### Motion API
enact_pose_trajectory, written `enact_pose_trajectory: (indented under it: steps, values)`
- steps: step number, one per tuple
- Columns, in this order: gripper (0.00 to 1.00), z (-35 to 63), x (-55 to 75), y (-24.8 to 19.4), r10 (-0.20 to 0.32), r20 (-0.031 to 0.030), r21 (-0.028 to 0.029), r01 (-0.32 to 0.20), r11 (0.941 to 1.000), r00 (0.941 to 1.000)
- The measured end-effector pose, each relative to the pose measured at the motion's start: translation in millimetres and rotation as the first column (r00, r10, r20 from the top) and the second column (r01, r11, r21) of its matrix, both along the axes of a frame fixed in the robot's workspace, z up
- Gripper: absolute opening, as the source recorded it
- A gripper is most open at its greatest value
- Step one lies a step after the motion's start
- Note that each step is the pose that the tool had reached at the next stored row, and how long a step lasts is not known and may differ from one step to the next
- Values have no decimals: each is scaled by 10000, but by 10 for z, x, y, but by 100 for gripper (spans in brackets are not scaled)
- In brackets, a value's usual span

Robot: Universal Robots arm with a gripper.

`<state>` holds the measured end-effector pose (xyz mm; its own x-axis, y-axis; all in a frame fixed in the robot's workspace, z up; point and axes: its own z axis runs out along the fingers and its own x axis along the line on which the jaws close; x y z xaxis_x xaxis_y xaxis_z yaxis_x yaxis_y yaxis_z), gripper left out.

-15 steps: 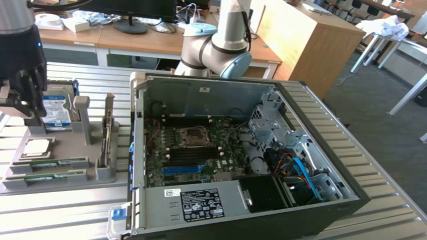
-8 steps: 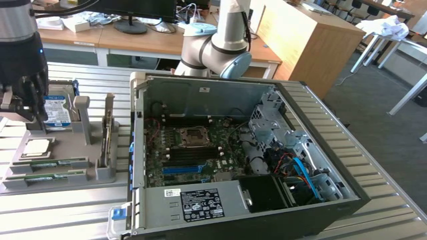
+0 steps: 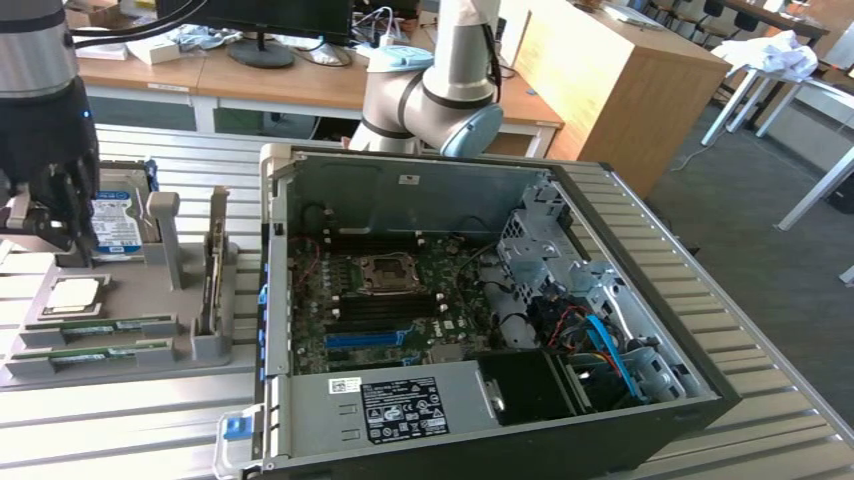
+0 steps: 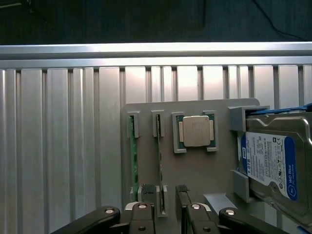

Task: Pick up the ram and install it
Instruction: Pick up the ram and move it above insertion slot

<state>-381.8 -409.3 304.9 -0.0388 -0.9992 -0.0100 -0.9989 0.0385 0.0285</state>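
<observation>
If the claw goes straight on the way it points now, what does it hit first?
Probably the flat grey parts tray below the claw, one finger landing on or just beside the thin green ram stick slotted in it; depth is unclear.

Spread fingers [image 4: 182, 200] flank one ram [image 4: 159, 156] on holder [image 4: 200, 170].

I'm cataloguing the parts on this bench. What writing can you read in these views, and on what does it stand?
"WD Blue": label on the hard drive.
"1.0TB", less surely: same label.
The power supply label in the case: too small to read.
Stickers on the ram sticks: too small to read.
</observation>
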Motion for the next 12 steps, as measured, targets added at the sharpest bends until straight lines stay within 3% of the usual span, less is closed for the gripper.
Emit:
enact_pose_trajectory:
  steps: [12]
  values:
    - [31,-63,-1,-8,-1,3,1,1,10000,10000]
